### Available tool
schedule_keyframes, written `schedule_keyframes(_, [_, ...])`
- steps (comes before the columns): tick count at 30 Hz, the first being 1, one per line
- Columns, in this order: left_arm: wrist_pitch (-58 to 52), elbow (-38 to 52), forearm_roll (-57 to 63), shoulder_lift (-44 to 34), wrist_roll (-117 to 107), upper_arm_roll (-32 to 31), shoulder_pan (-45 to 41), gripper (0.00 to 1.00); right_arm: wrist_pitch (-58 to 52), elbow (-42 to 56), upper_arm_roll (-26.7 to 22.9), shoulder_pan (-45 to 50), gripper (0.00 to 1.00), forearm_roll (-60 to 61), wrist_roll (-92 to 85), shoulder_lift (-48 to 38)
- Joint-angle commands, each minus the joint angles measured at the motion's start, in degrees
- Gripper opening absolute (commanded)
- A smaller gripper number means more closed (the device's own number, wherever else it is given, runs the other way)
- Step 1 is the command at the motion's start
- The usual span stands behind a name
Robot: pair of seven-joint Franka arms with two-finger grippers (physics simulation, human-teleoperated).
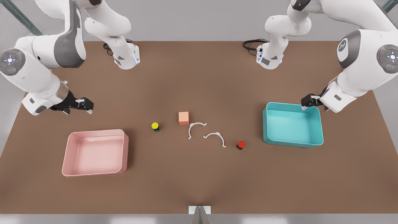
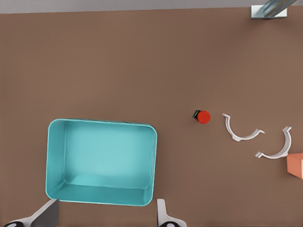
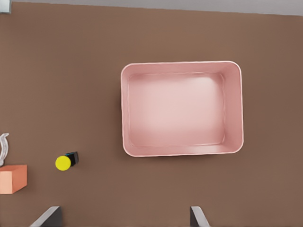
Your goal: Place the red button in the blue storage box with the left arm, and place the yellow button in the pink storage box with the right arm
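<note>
Nothing grasped yet. Left hand (image 1: 306,104) hangs over the far rim of the blue storage box (image 1: 292,129) at the front view's right, fingers (image 2: 45,215) spread wide, empty. Right hand (image 1: 84,105) hovers just beyond the pink storage box (image 1: 94,152) at the front view's left, also released, fingers (image 3: 47,216) apart. Red button (image 1: 240,145) sits on the surface (image 1: 199,186) near the blue box; yellow button (image 1: 155,126) is near the pink box, toward the middle. Risks: both buttons are tiny, with round caps on small bases, so an off-centre pinch likely squirts them sideways or tips them. Two white curved clips (image 1: 214,138) lie between the buttons, one end near the red button; a wide-open approach could clip it and drag clutter along. Orange cube (image 1: 183,118) sits near the yellow button, less of a threat. Both targets are toward the middle, so simultaneous reaches could crowd each other. Shallow walls: a high drop may bounce a button out.
</note>
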Motion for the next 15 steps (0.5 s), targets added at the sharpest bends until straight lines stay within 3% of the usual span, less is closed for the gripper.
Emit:
schedule_keyframes(1, [-0.1,0.1,0.0,-0.1,2.6,0.0,-0.1,1.0,-0.7,3.4,0.2,-0.9,1.0,-0.1,2.1,2.9])
schedule_keyframes(3, [0.0,0.1,0.0,2.7,2.6,-0.1,-4.5,1.0,-2.0,6.2,0.5,-0.5,1.0,-0.1,1.6,5.4])
schedule_keyframes(7, [21.7,-3.4,0.8,16.2,-1.7,0.0,-14.4,1.0,0.9,2.3,3.5,3.3,1.0,1.1,1.5,6.5])
schedule_keyframes(11, [42.5,-20.3,1.2,15.6,-1.6,0.0,-15.5,0.99,5.9,4.2,3.6,12.1,1.0,1.3,2.4,16.2])
schedule_keyframes(14, [54.2,-27.1,1.1,16.1,-2.0,0.0,-16.5,0.99,13.3,3.6,3.7,15.0,1.0,1.3,2.8,22.7])
schedule_keyframes(15, [56.6,-27.9,1.1,16.7,-2.0,0.0,-16.4,0.99,17.7,-1.8,3.8,15.1,1.0,1.3,2.7,21.5])
